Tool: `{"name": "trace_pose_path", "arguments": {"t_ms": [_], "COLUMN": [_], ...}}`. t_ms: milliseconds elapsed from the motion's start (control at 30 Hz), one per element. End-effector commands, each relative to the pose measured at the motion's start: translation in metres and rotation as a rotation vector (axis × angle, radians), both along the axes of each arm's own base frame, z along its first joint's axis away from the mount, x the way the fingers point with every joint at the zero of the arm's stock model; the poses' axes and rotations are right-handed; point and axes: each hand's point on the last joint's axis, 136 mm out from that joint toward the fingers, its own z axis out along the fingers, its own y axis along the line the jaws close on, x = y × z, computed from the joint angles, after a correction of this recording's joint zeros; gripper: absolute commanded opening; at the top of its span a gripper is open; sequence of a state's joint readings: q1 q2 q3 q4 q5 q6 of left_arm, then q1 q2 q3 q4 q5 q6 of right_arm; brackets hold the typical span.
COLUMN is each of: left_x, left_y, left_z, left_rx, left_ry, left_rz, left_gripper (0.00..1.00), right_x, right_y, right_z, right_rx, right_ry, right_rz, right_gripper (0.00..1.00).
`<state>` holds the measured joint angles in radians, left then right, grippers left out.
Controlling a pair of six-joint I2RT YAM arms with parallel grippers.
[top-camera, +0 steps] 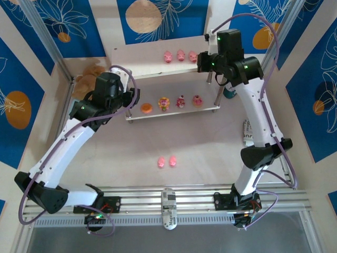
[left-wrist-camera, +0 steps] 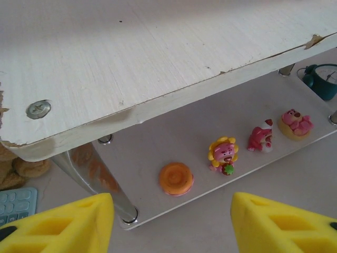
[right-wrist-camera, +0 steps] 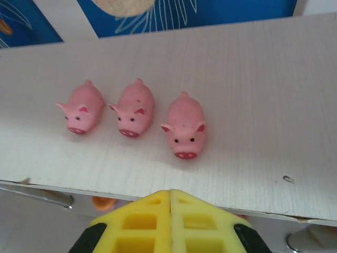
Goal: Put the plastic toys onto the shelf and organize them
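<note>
The shelf (top-camera: 137,67) is seen at the far middle of the table (top-camera: 200,153), between the two arms. On its upper board three pink piglets (right-wrist-camera: 131,108) are lined up in a row, snouts turned toward the near edge, close together but apart. On the lower board four toys are set in a line: the flat orange round piece (left-wrist-camera: 176,178) at the left end, then three pink-and-yellow cupcake-like figures (left-wrist-camera: 260,138) spaced out to its right. Two more piglets (top-camera: 161,162) are found on the table, just beside each other and well in front of the shelf. The left pincer (left-wrist-camera: 174,232) is held high at the left front corner of the shelf, facing the lower board; its yellow pads (left-wrist-camera: 79,224) are spread wide apart, with nothing between them. The right pincer (right-wrist-camera: 171,224) is held at the near edge of the upper board, just in front of the rightmost piglet; its pads are pressed together and nothing is gripped. A brown plush bear (top-camera: 89,74) is seen beside the left end of the shelf, and a corner of a teal calculator (left-wrist-camera: 16,203) lies near it.
</note>
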<state>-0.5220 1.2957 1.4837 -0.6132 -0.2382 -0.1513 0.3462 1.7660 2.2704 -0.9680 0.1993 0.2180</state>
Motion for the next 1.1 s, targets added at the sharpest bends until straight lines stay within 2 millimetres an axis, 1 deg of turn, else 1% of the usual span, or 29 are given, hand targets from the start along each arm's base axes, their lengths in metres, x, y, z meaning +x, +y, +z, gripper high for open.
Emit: {"name": "trace_pose_path", "arguments": {"t_ms": [0, 500, 867, 1067], "left_x": [-0.003, 0.005, 0.006, 0.007], "left_y": [0.003, 0.0, 0.004, 0.006], "left_z": [0.012, 0.011, 0.011, 0.009], "left_rx": [-0.007, 0.006, 0.011, 0.012], "left_ry": [-0.039, -0.041, -0.043, -0.041], "left_rz": [0.008, -0.001, 0.006, 0.01], "left_gripper": [0.61, 0.61, 0.62, 0.62], "right_x": [-0.002, 0.031, 0.042, 0.046], "right_y": [-0.004, 0.001, 0.0, 0.004], "right_z": [-0.006, -0.03, -0.035, -0.037], "right_rx": [-0.05, -0.075, -0.061, -0.046], "right_ry": [0.027, 0.075, 0.079, 0.083], "right_rz": [-0.009, -0.02, -0.028, -0.018], "right_gripper": [0.0, 0.01, 0.02, 0.02]}}
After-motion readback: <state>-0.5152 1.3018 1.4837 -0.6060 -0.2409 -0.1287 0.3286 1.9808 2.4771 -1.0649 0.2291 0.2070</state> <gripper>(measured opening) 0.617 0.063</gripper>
